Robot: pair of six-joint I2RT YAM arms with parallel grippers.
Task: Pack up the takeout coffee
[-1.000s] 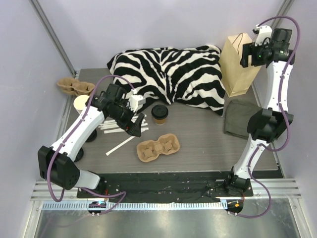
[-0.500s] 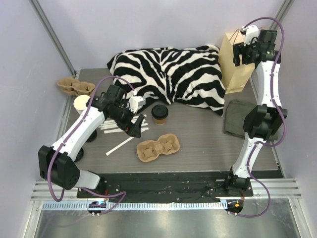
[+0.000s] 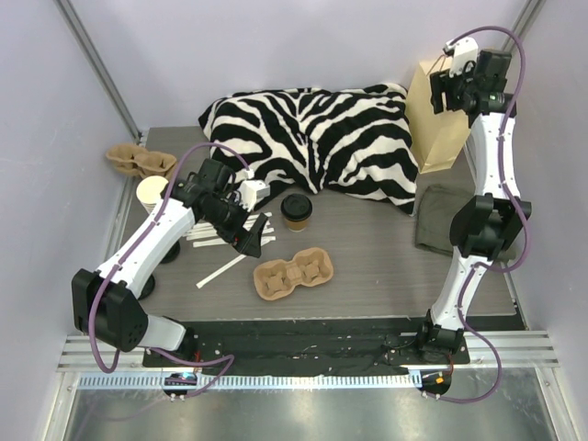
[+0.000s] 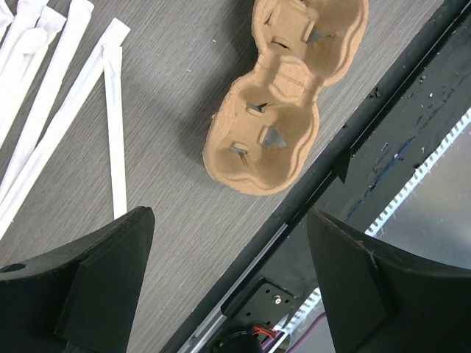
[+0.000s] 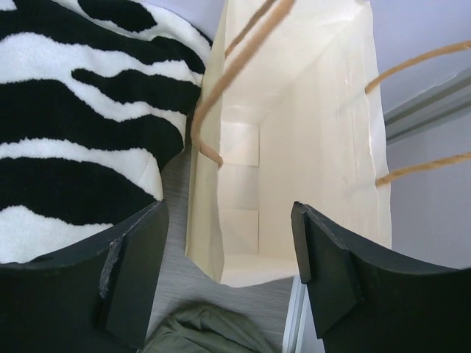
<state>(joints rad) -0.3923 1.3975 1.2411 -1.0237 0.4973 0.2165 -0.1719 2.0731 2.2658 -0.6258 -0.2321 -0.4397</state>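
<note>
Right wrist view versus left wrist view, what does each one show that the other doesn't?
Only the right wrist view: the paper bag's open mouth with nothing visible inside, the zebra pillow beside it, a green cloth. Only the left wrist view: the cup carrier, wrapped straws, the table's front edge. Both: grey table top, plus open empty jaws, right gripper in one, left gripper in the other. Neither shows the takeout coffee; the top view does.

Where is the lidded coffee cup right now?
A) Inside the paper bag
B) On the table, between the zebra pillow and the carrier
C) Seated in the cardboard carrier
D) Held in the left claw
B: the cup stands on the table, just in front of the pillow and behind the empty carrier.
</note>
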